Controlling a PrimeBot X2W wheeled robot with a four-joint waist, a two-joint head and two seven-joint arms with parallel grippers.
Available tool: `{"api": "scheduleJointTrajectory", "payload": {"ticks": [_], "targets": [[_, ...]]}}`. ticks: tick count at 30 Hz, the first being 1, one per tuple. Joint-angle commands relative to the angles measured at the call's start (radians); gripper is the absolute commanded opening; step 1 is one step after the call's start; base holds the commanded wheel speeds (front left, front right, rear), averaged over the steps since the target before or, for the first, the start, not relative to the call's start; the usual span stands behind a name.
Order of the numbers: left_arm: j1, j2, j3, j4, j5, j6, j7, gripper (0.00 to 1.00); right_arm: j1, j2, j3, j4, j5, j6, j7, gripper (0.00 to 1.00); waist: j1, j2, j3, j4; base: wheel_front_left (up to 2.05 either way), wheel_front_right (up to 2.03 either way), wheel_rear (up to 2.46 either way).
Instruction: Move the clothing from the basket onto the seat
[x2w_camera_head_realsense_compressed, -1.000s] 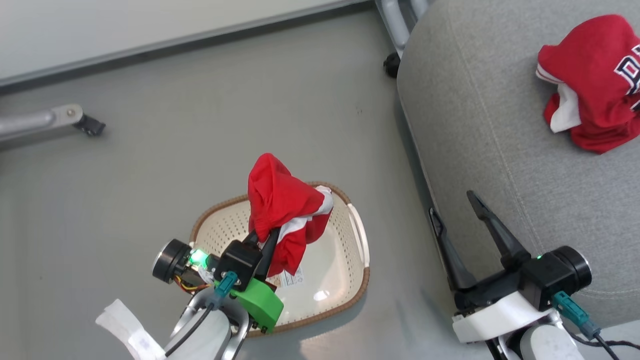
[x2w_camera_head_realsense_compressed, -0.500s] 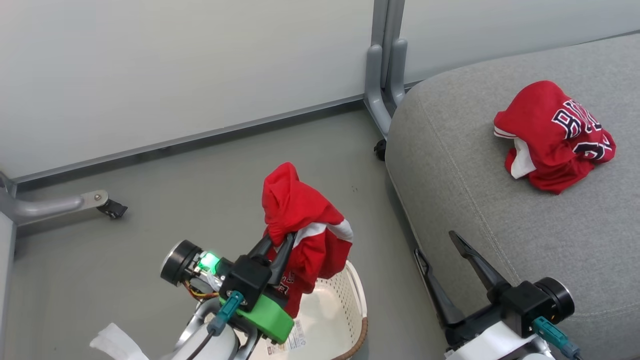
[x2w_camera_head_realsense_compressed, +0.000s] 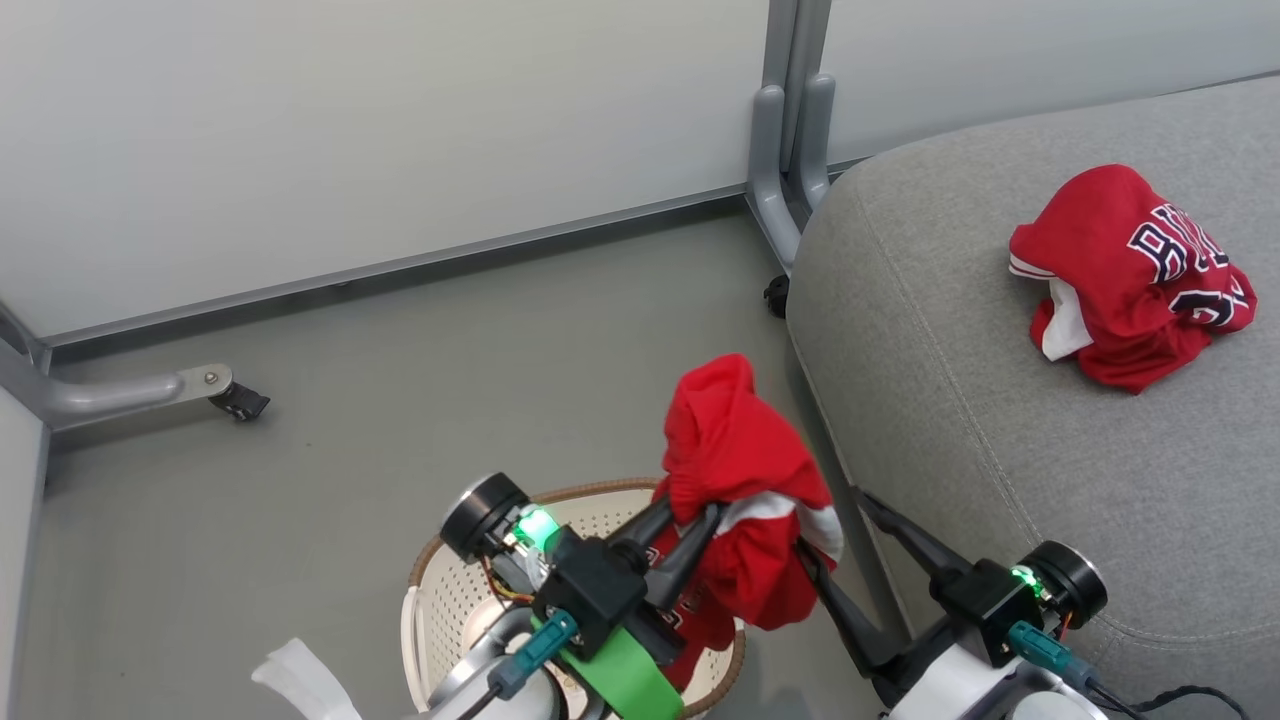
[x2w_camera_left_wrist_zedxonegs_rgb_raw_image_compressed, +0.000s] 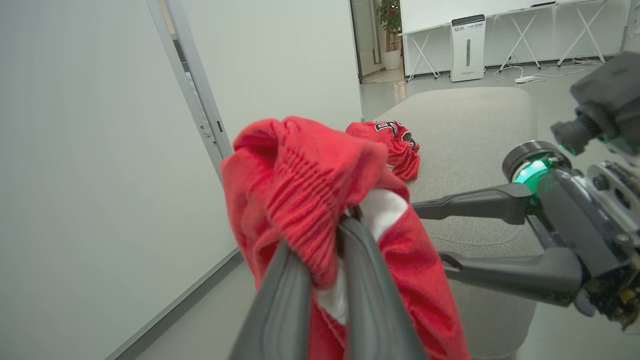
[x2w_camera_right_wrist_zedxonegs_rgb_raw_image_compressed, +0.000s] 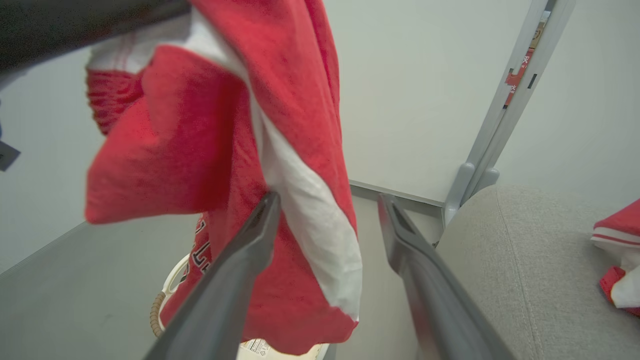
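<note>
Grey floor (x2w_camera_head_realsense_compressed: 400, 380) meets pale partition walls (x2w_camera_head_realsense_compressed: 350, 130); the light-grey fabric seat (x2w_camera_head_realsense_compressed: 980, 420) at right carries a red lettered jersey (x2w_camera_head_realsense_compressed: 1130, 280). The left gripper (x2w_camera_head_realsense_compressed: 690, 512) clamps a red garment with white trim (x2w_camera_head_realsense_compressed: 740, 450), bunched above the grip and hanging lengthwise down over the cream perforated basket (x2w_camera_head_realsense_compressed: 440, 560). The right gripper (x2w_camera_head_realsense_compressed: 832, 522), spread wide and empty, stands beside it.

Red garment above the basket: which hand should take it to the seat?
Right. The left hand is shut on the garment, holding it above the basket; the right hand is open and empty beside the seat.
</note>
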Motion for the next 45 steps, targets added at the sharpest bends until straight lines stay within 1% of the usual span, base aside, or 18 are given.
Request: {"api": "scheduleJointTrajectory", "payload": {"ticks": [1,6,11,15,19,22,23,24,25,26,33,38,39,40,41,42,45], "targets": [[-0.021,0.001,-0.012,-0.011,-0.006,-0.014,0.007,0.00,-0.014,-0.019,0.022,0.021,0.016,-0.001,-0.002,1.00,0.0001,0.0000,0.004,0.003,0.00,0.00,0.00],[-0.041,-0.007,-0.058,-0.055,-0.049,-0.041,0.028,0.00,-0.048,-0.052,0.076,0.066,0.042,-0.001,-0.002,1.00,0.0001,0.0000,0.016,0.007,0.00,0.00,0.00],[-0.068,0.003,-0.109,-0.088,-0.064,-0.051,0.051,0.00,-0.069,-0.068,0.112,0.102,0.039,-0.001,-0.002,1.00,0.0001,0.0000,0.023,0.013,0.00,0.00,0.00],[-0.084,0.011,-0.139,-0.105,-0.081,-0.055,0.066,0.00,-0.081,-0.069,0.133,0.120,0.028,-0.001,-0.002,1.00,0.0001,0.0000,0.021,0.018,0.00,0.00,0.00],[-0.090,0.020,-0.161,-0.113,-0.095,-0.057,0.072,0.00,-0.083,-0.055,0.122,0.108,0.021,-0.001,-0.002,1.00,0.0001,0.0000,0.017,0.020,0.00,0.00,0.00],[-0.090,0.025,-0.174,-0.115,-0.104,-0.058,0.074,0.00,-0.081,-0.051,0.135,0.106,0.025,-0.001,-0.002,1.00,0.0001,0.0000,0.011,0.021,0.00,0.00,0.00],[-0.090,0.026,-0.177,-0.115,-0.108,-0.058,0.075,0.00,-0.082,-0.053,0.147,0.107,0.029,-0.001,-0.002,0.90,0.0001,0.0000,0.009,0.021,0.00,0.00,0.00],[-0.089,0.027,-0.181,-0.114,-0.111,-0.057,0.075,0.00,-0.084,-0.057,0.158,0.109,0.032,-0.001,-0.002,0.40,0.0001,0.0000,0.007,0.022,0.00,0.00,0.00],[-0.089,0.027,-0.183,-0.113,-0.113,-0.057,0.075,0.00,-0.085,-0.059,0.164,0.108,0.036,-0.001,-0.002,0.12,0.0001,0.0000,0.006,0.022,0.00,0.00,0.00],[-0.088,0.028,-0.188,-0.111,-0.113,-0.056,0.074,0.00,-0.085,-0.062,0.174,0.112,0.044,-0.001,-0.002,0.00,0.0001,0.0000,0.004,0.021,0.00,0.00,0.00],[-0.086,0.030,-0.193,-0.086,-0.127,-0.056,0.067,0.00,-0.077,-0.062,0.178,0.105,0.076,-0.001,-0.002,0.00,0.0001,0.0000,0.003,0.021,0.00,0.00,0.00],[-0.079,0.027,-0.188,-0.062,-0.133,-0.044,0.059,0.00,-0.057,-0.062,0.171,0.101,0.088,-0.001,-0.002,0.00,0.0001,0.0000,0.006,0.021,0.00,0.00,0.00],[-0.078,0.027,-0.188,-0.058,-0.134,-0.041,0.057,0.08,-0.053,-0.062,0.170,0.101,0.090,-0.001,-0.002,0.00,0.0001,0.0000,0.006,0.022,0.00,0.00,0.00],[-0.078,0.027,-0.186,-0.054,-0.129,-0.036,0.056,0.42,-0.048,-0.062,0.169,0.101,0.092,-0.001,-0.002,0.00,0.0001,0.0000,0.006,0.022,0.00,0.00,0.00],[-0.080,0.029,-0.188,-0.049,-0.123,-0.031,0.056,0.82,-0.047,-0.062,0.169,0.101,0.093,-0.001,-0.002,0.00,0.0001,0.0000,0.006,0.022,0.00,0.00,0.00],[-0.081,0.029,-0.187,-0.045,-0.119,-0.023,0.055,1.00,-0.046,-0.062,0.168,0.100,0.093,-0.001,-0.002,0.00,0.0001,0.0000,0.006,0.022,0.00,0.00,0.00],[-0.078,0.026,-0.183,-0.036,-0.118,-0.010,0.056,1.00,-0.042,-0.061,0.164,0.099,0.094,-0.001,-0.002,0.00,0.0001,0.0000,0.010,0.022,0.00,0.00,0.00]]}}
